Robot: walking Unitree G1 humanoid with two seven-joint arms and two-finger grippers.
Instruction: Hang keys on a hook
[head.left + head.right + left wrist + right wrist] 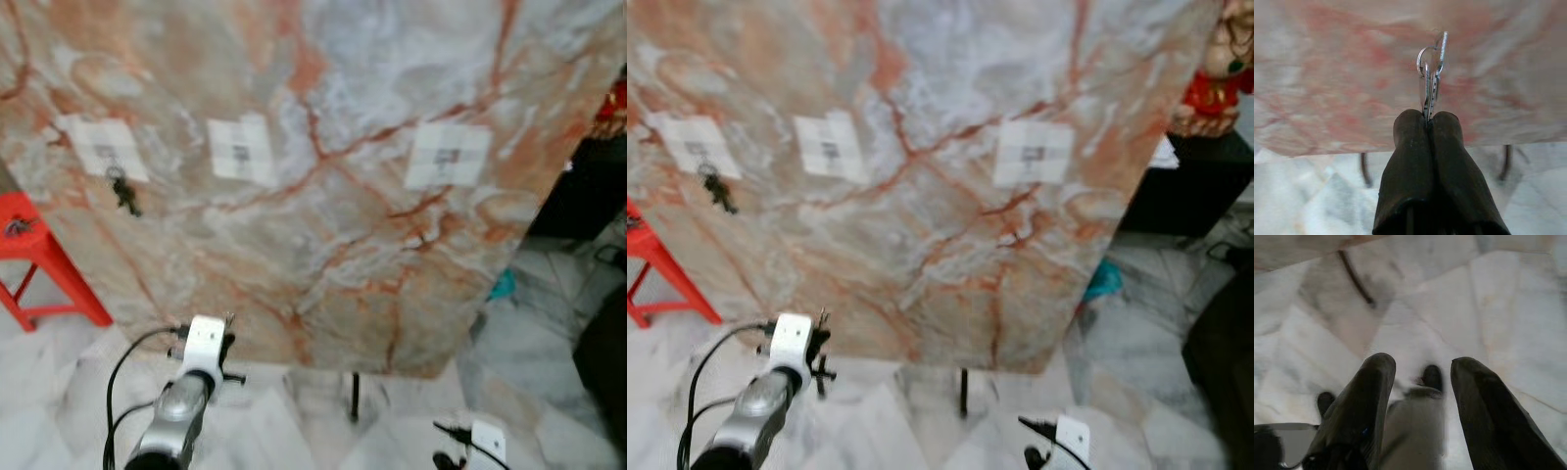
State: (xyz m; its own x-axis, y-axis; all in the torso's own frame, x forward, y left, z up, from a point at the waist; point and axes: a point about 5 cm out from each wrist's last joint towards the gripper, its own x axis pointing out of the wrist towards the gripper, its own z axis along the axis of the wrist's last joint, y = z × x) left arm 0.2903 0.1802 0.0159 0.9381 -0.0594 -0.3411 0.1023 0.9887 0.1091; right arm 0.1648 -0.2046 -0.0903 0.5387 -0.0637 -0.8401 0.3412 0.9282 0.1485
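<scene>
A tall marble-patterned board (323, 225) stands in front of me with three white hook plates: left (103, 147), middle (240, 149) and right (448, 155). A dark bunch of keys (123, 193) hangs from the left plate. My left gripper (1427, 120) is shut on a silver key with a ring (1431, 68), held upright close to the board's lower part. From the head, that left gripper (220, 338) sits low, below the middle plate. My right gripper (1422, 364) is open and holds nothing, hanging low over the floor at the right (485, 441).
A red stool (39, 250) stands left of the board. Black furniture (588, 186) with a red figure (1215, 69) on it is at the right, and a teal object (503, 286) lies by the board's edge. The board's thin black leg (354, 397) stands on the marble floor.
</scene>
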